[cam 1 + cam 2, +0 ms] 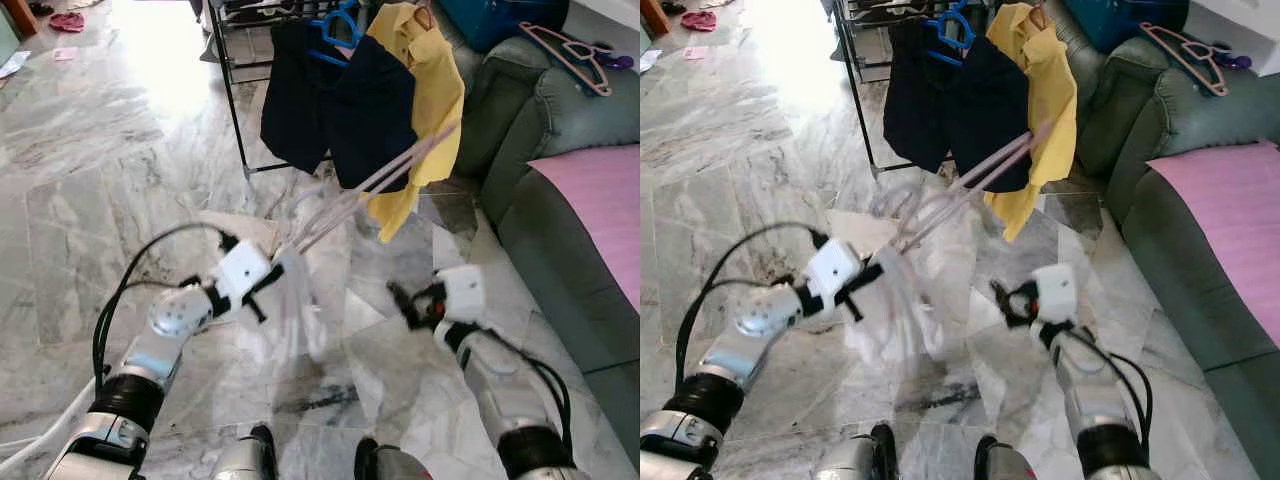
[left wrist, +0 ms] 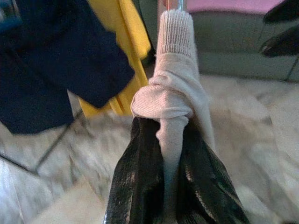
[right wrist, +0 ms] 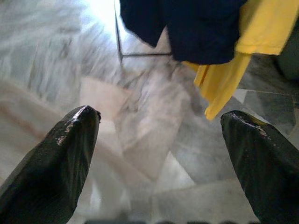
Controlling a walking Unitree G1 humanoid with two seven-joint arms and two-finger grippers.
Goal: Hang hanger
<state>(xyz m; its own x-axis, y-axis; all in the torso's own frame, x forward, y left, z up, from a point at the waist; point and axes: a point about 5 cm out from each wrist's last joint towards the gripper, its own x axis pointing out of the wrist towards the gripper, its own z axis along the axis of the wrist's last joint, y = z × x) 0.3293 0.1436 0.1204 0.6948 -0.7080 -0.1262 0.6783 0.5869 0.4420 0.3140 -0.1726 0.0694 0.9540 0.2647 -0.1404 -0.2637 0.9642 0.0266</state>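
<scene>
We've got the left gripper (image 1: 262, 288) clenched on a pale pink hanger (image 1: 370, 185) draped with a white garment (image 1: 300, 310), our right gripper (image 1: 408, 303) spread empty, and ahead the rack (image 1: 232, 110) holds navy (image 1: 335, 110) and yellow shirts (image 1: 425, 100).

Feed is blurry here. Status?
Left pincer shut on pale hanger with white garment. Right pincer open, empty. Rack ahead, dark and yellow shirts hanging.

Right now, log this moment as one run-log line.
left gripper: shut on pale garment with pink hanger | right gripper: open, empty | clothes rack: ahead, dark and yellow clothes hung
</scene>
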